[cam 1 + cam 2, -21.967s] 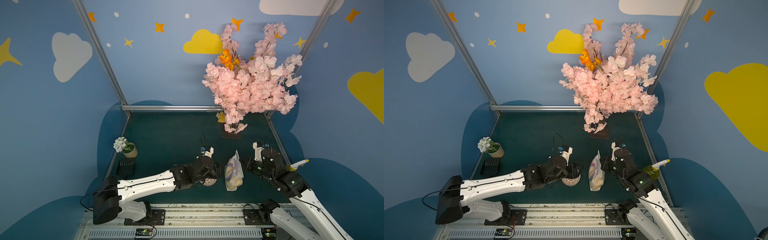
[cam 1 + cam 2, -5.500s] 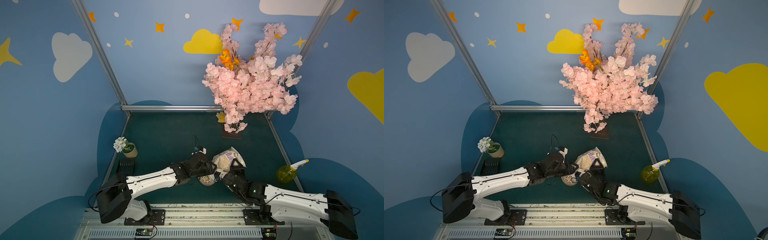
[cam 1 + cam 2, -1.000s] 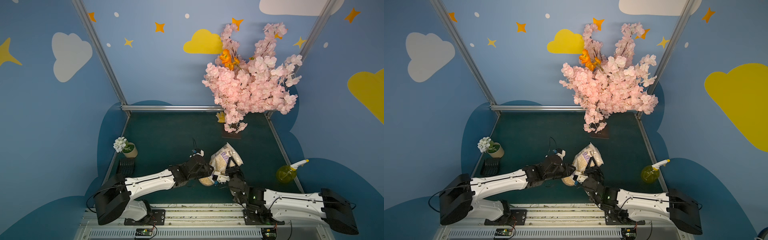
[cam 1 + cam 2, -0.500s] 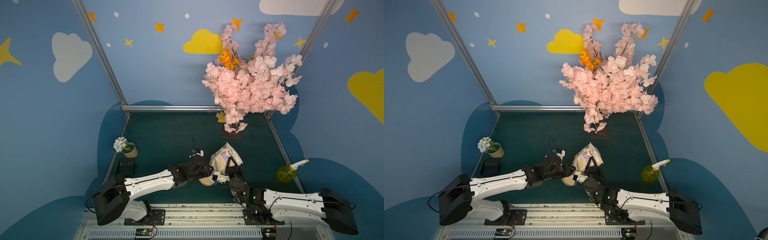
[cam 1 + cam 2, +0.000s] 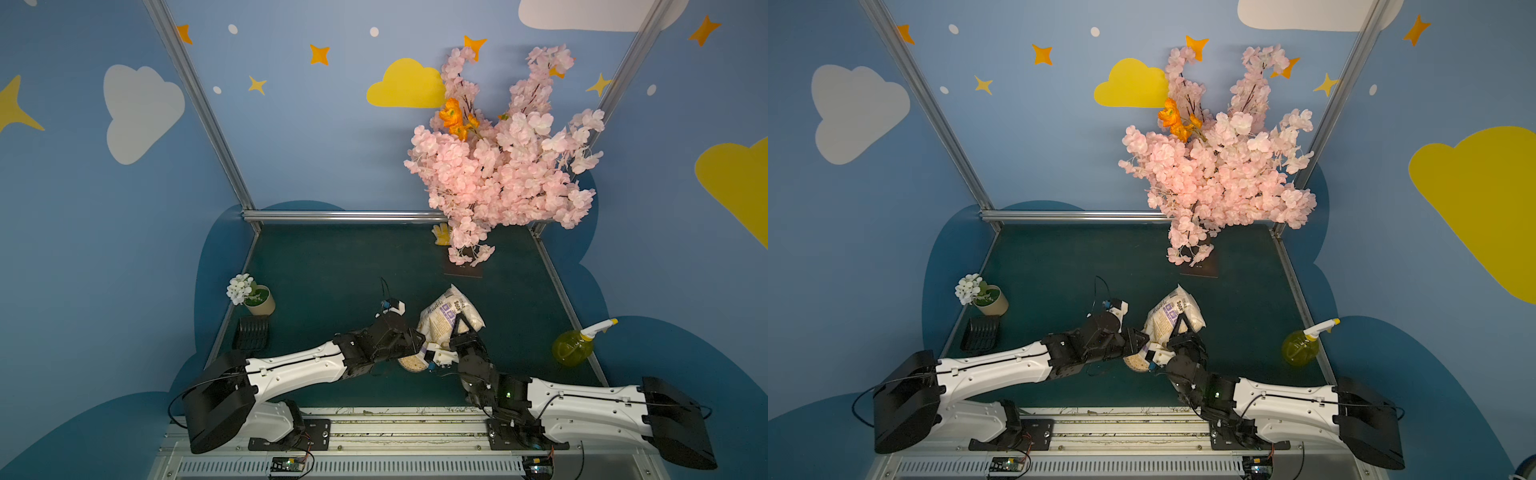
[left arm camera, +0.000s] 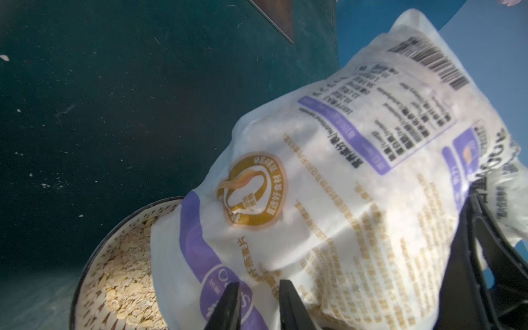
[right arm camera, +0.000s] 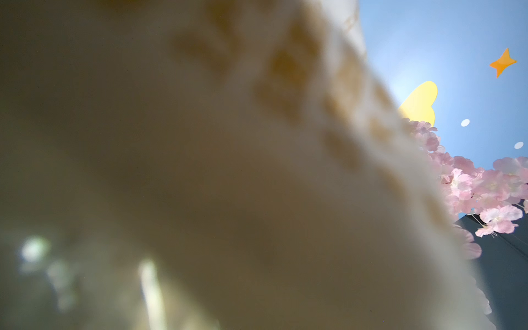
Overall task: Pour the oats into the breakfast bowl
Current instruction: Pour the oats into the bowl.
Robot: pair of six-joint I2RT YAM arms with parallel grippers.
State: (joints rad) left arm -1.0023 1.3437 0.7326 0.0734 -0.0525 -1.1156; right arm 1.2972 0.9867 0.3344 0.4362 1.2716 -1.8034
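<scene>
**Bench** [image 5: 332, 266]: dark green and matte, flecked with pale crumbs in the left wrist view, and edged by aluminium rails [image 5: 345, 216].
**Room:** blue walls painted with white and yellow clouds and orange stars.
**Breakfast bowl** [image 6: 91, 283]: on the bench between the two arms, partly filled with oats [image 6: 123, 285].
**Bag of oats** [image 5: 451, 309]: tilted, with its lower end over the bowl's rim and its upper end rising beyond the bowl.
**Left end effector** [image 6: 257, 288]: jaws narrow, closed on the bag's lower end just above the bowl.
**Right end effector** [image 5: 457, 323]: clamped across the bag's middle, just beyond the bowl. The bag blurs its wrist view.
**Pink blossom tree** [image 5: 498, 174]: well behind the bowl, to the right.
**Pot of white flowers** [image 5: 257, 301] and **black ridged rack** [image 5: 251, 332]: well left of the bowl.
**Yellow spray bottle** [image 5: 571, 349]: well right of the bowl.
</scene>
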